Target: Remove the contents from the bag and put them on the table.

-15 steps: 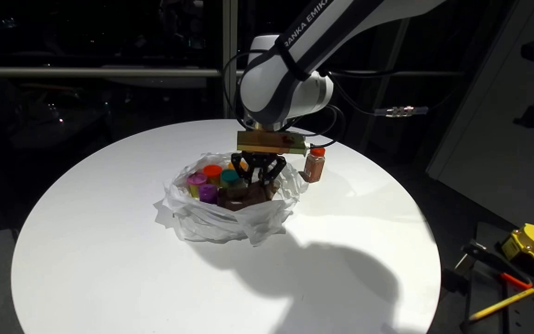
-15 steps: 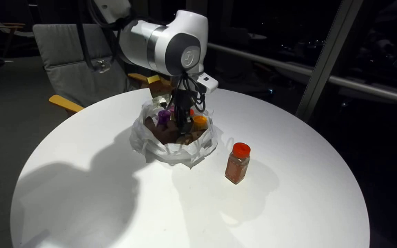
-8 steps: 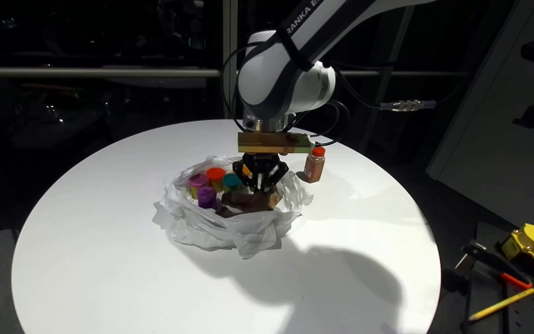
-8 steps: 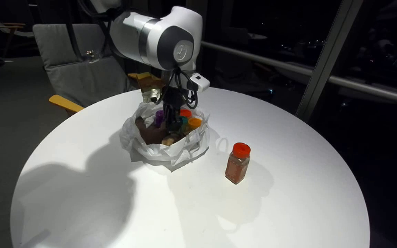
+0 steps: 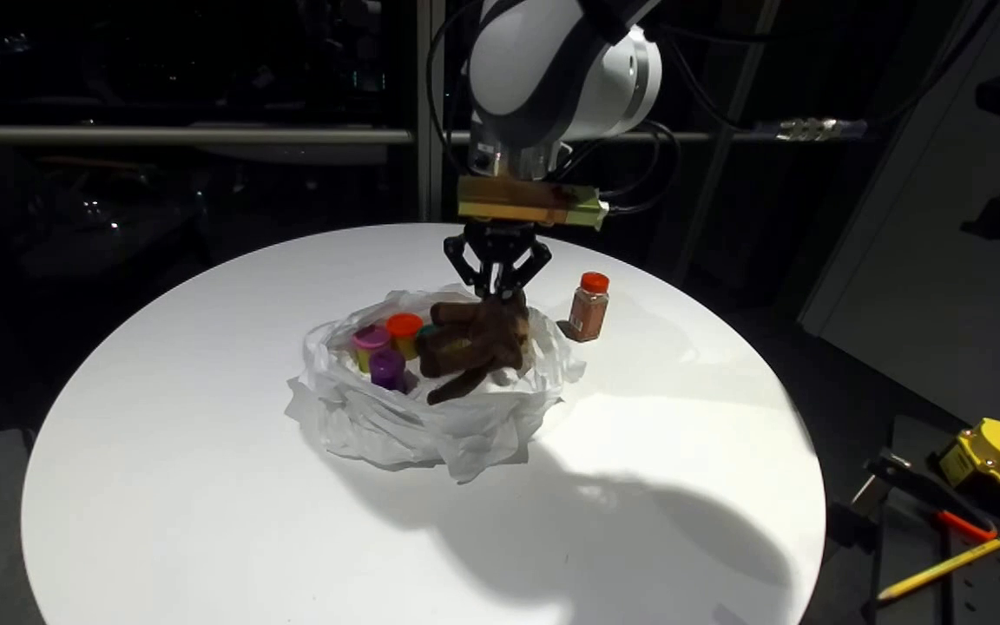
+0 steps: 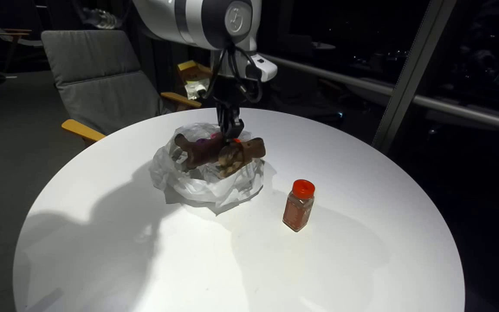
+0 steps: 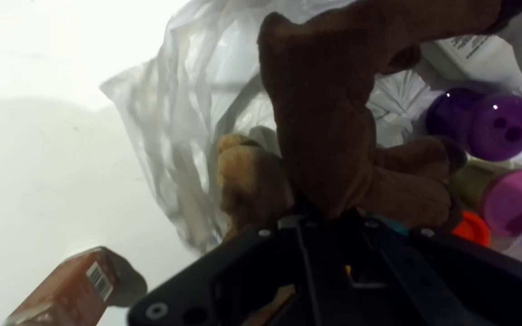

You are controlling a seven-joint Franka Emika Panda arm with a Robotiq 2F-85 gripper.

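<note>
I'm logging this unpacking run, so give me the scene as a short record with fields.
held: brown plush toy animal, gripped by the black fingers
toy position: over the open, crumpled, translucent white plastic bag; contact unclear
in bag: small purple tub, yellow tub with pink lid, yellow tub with red-orange lid, teal lid mostly hidden, white container with dark print
outside bag: clear red-capped bottle, reddish-brown contents, upright on the round white table
to do: toy and tubs onto table
</note>
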